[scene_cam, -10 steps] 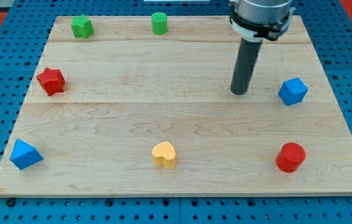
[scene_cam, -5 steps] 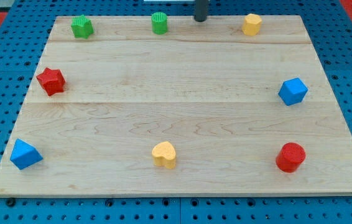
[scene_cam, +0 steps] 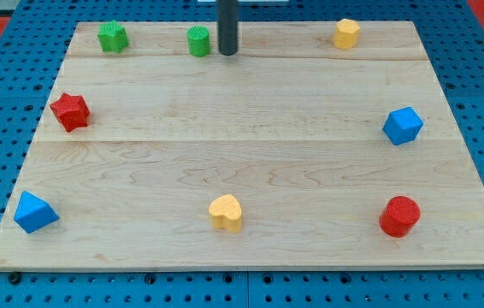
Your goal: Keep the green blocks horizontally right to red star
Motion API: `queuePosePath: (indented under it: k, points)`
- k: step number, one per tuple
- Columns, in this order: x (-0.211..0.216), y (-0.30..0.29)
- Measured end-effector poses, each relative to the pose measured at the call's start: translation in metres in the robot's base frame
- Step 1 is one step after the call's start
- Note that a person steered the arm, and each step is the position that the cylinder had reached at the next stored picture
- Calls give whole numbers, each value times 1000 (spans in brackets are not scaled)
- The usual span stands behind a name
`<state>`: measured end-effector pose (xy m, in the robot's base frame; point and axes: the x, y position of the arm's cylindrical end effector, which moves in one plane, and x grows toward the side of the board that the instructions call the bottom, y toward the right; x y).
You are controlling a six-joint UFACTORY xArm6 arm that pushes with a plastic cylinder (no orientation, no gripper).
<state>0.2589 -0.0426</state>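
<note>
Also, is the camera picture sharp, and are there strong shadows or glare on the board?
Camera view: sharp on the board and blocks; light is even, each block, like the red star, casts only a faint shadow; no glare on the wooden board; my tip is slightly blurred, beside the green cylinder.

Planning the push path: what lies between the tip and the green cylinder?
Nothing: in the camera view my tip stands just right of the green cylinder, only bare board between.

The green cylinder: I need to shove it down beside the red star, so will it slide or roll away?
The green cylinder stands upright, so it probably slides. My tip sits close at its right; an off-centre push may swing it sideways.
</note>
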Motion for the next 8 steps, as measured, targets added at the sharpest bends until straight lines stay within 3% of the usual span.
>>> queuePosePath:
  k: [2, 3, 4, 5, 6, 7, 8]
  points:
    - [-8, -78]
    - [-10, -8]
    - [-60, -37]
    - [-65, -111]
    - [-24, -172]
    - [29, -136]
    - [46, -127]
